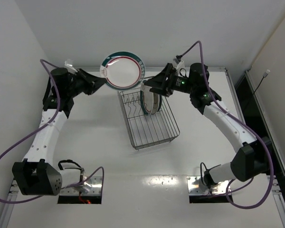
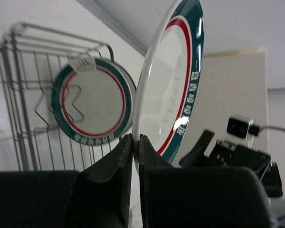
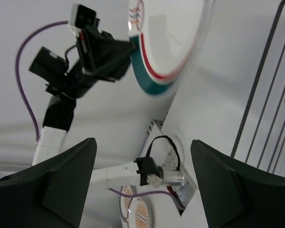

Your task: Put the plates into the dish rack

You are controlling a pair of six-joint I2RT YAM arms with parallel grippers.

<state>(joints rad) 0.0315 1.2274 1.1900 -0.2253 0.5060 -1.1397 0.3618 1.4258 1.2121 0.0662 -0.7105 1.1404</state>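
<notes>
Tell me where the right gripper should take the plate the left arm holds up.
Pinch the thin rim of the held plate on its free edge, opposite the left gripper, coming from the dish rack side. Its broad face offers nothing to clamp; the right gripper stands open there.

The dish rack [image 1: 154,128] sits mid-table toward the far side, between the two arms. Two plates stand on edge inside it, at the far end and toward the right wall. Just behind and left of that far end, a lifted plate [image 1: 124,71] hangs above the table [image 1: 85,152] – its near edge is over the rack's far-left corner. The left gripper [image 1: 102,80] is on that plate's left rim, one finger on each face. The right gripper [image 3: 142,142] is right beside the racked plates – on their right, far side.
</notes>
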